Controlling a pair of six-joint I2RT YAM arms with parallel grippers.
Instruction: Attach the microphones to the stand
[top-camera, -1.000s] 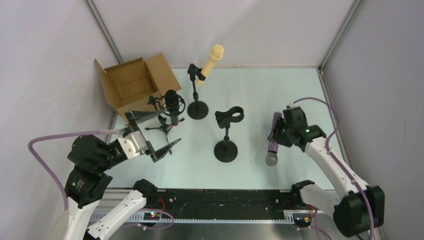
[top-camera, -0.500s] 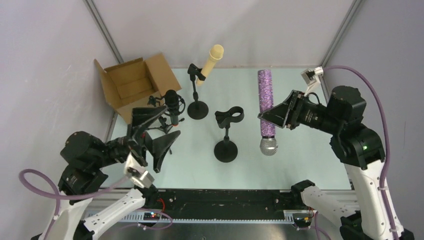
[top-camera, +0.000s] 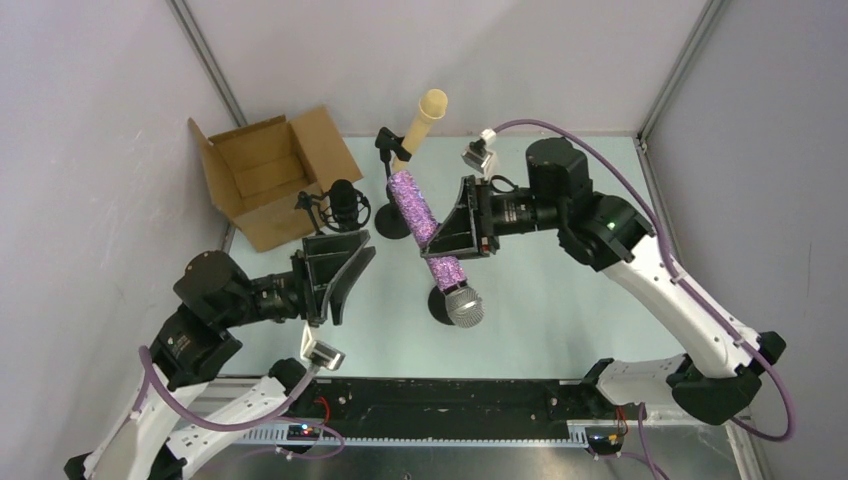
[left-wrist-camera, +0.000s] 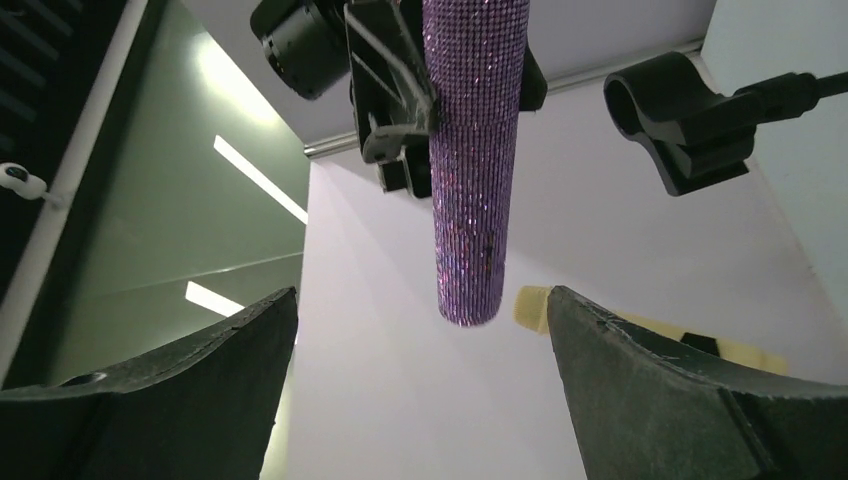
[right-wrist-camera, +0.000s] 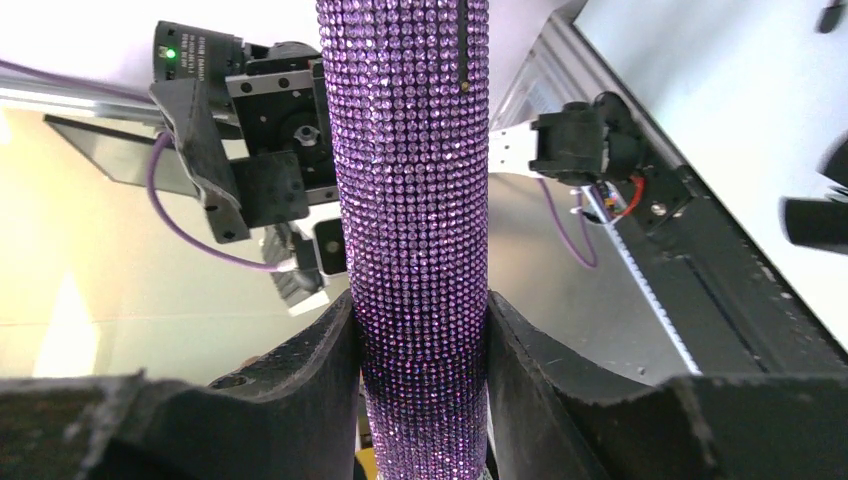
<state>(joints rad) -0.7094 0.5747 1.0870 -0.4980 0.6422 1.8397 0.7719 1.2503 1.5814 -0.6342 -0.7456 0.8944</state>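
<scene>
My right gripper (top-camera: 452, 235) is shut on the purple glitter microphone (top-camera: 418, 215) and holds it tilted in the air, its silver mesh head (top-camera: 465, 308) low over the middle stand's base (top-camera: 436, 300). The right wrist view shows both fingers pressed on the purple body (right-wrist-camera: 420, 200). My left gripper (top-camera: 340, 272) is open and empty, left of it. In the left wrist view the purple microphone (left-wrist-camera: 470, 170) hangs between my open jaws beside an empty black clip (left-wrist-camera: 680, 120). The cream microphone (top-camera: 425, 118) sits in the back stand's clip (top-camera: 388, 146). The black microphone (top-camera: 343, 200) stands on a small tripod.
An open cardboard box (top-camera: 262, 168) stands at the back left. The back stand's round base (top-camera: 395, 222) is just behind the held microphone. Grey walls close in the table on three sides. A black rail (top-camera: 450, 400) runs along the near edge.
My right arm has swung the purple microphone from the right side to over the middle stand and tilted it. My left arm has risen and turned its open jaws toward it.
</scene>
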